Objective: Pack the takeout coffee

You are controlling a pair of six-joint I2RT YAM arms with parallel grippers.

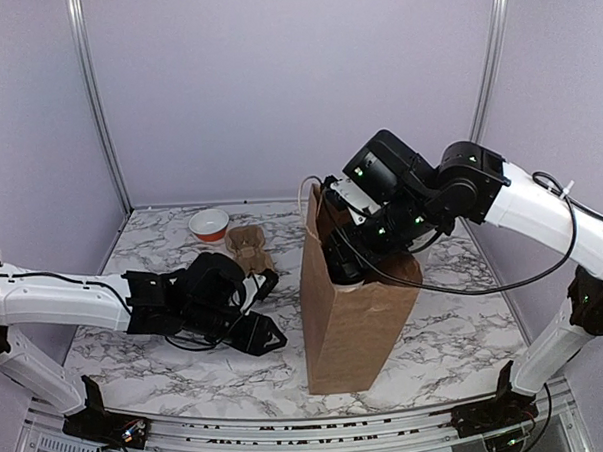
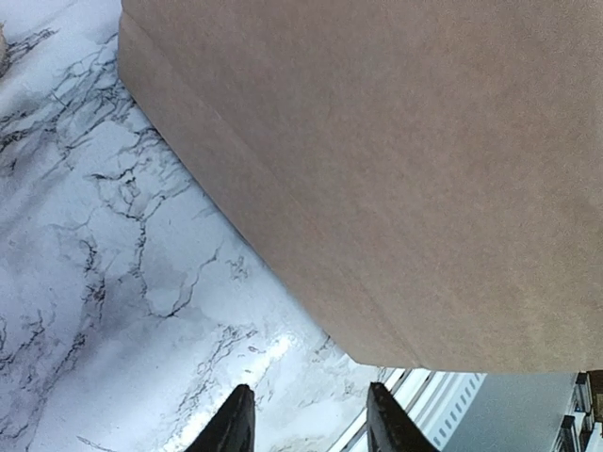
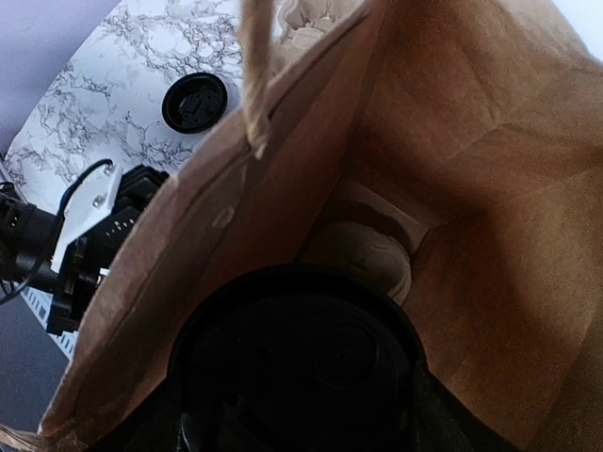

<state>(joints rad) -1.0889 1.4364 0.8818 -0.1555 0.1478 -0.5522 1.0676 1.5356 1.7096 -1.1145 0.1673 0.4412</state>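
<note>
Fingers checked first: the right fingers (image 1: pixel 341 256) reach down into the mouth of the upright brown paper bag (image 1: pixel 351 329) and are closed around the coffee cup (image 3: pixel 297 363), whose black lid fills the lower part of the right wrist view. The cup hangs inside the bag, above its floor. A pale object (image 3: pixel 367 250) lies at the bag's bottom; what it is cannot be told. The left fingers (image 2: pixel 236 426) stand partly apart with nothing between them, low over the marble table (image 1: pixel 168 377), pointing at the bag's side. A loose black lid (image 3: pixel 195 102), a small bowl (image 1: pixel 209 225) and a crumpled brown item (image 1: pixel 247 248) sit on the table left of the bag.
</note>
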